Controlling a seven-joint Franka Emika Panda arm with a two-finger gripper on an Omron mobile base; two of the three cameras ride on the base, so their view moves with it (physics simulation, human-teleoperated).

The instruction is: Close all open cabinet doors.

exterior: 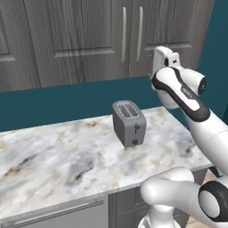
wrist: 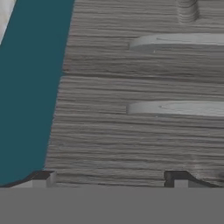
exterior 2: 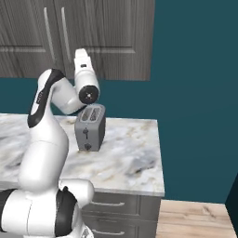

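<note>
Two grey wood-grain cabinet doors [exterior: 89,40] [exterior 2: 100,37] hang above the counter, their silver bar handles [exterior: 124,34] [exterior 2: 63,33] side by side at the meeting edges. Both doors look flush with the cabinet front. My hand [exterior: 166,57] [exterior 2: 82,62] is raised in front of the right-hand door [exterior: 164,26], just below and to the right of the handles. In the rolled hand view the door surface [wrist: 109,131] is close, and both handles [wrist: 175,107] run sideways across it. My gripper [wrist: 109,178] is open, with nothing between its fingertips [wrist: 43,177].
A grey two-slot toaster [exterior: 129,122] [exterior 2: 90,126] stands on the marble counter [exterior: 53,156] [exterior 2: 130,158] under my arm. The teal wall [exterior: 58,102] [exterior 2: 195,93] lies behind the counter and to the right of the cabinets. Drawer fronts [exterior 2: 121,204] sit below the counter edge.
</note>
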